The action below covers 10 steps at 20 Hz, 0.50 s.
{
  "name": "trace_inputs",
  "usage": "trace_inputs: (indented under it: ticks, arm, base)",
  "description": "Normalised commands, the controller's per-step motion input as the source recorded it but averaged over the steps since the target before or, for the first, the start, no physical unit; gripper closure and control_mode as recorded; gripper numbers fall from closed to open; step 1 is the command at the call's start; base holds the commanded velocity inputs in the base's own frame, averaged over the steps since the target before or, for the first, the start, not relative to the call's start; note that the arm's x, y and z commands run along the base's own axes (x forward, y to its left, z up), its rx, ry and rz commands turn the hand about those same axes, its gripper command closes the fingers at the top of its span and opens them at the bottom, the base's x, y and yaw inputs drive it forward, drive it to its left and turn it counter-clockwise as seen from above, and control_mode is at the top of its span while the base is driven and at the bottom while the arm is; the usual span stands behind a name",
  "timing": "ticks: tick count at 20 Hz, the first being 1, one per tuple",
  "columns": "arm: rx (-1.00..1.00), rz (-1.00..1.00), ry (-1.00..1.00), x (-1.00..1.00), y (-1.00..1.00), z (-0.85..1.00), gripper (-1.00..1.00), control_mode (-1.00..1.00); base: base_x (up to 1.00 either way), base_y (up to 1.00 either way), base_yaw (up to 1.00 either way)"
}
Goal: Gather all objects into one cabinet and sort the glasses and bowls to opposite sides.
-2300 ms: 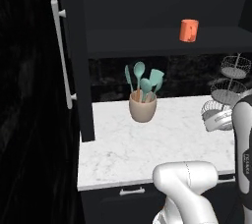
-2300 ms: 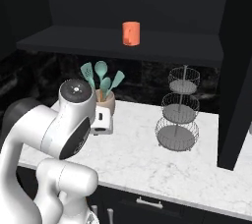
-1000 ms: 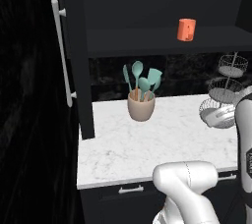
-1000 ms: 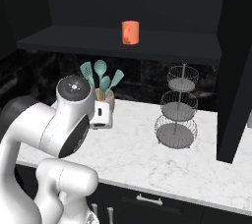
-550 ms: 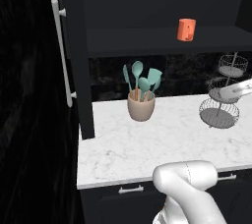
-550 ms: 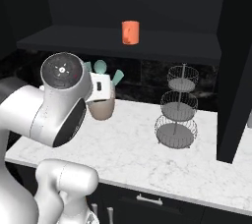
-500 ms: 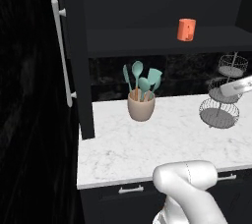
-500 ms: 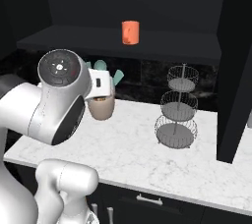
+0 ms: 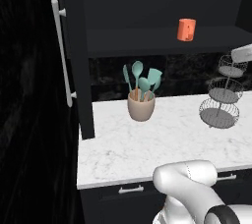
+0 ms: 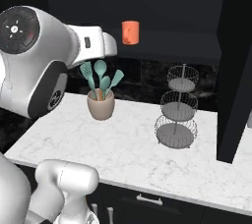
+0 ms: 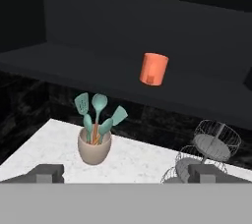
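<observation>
salmon-orange cup (image 9: 186, 29) — upright | on cabinet shelf (image 9: 147, 39) — door (image 9: 74, 51) open

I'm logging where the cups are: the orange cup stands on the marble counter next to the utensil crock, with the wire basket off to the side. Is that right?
Not quite. The orange cup stands on the dark cabinet shelf, above the counter, not on it; the left base view shows this. The utensil crock and the wire basket do stand on the counter, the basket off to the side.

Salmon-orange cup (image 9: 186, 29) on dark shelf (image 9: 147, 39); crock (image 9: 141, 108), wire basket (image 9: 219, 95) on marble counter (image 9: 162, 144).
</observation>
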Motion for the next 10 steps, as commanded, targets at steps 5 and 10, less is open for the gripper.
trace_inputs:
  ticks: [5,10]
  arm:
    - [0.00,-0.29,-0.22,0.00,-0.27,0.85,-1.00,-1.00]
    - [0.06,-0.21,-0.25,0.00,0.12,0.54,-1.00,-1.00]
  base:
    - [0.00,0.00,0.00]
    - [0.00,0.00,0.00]
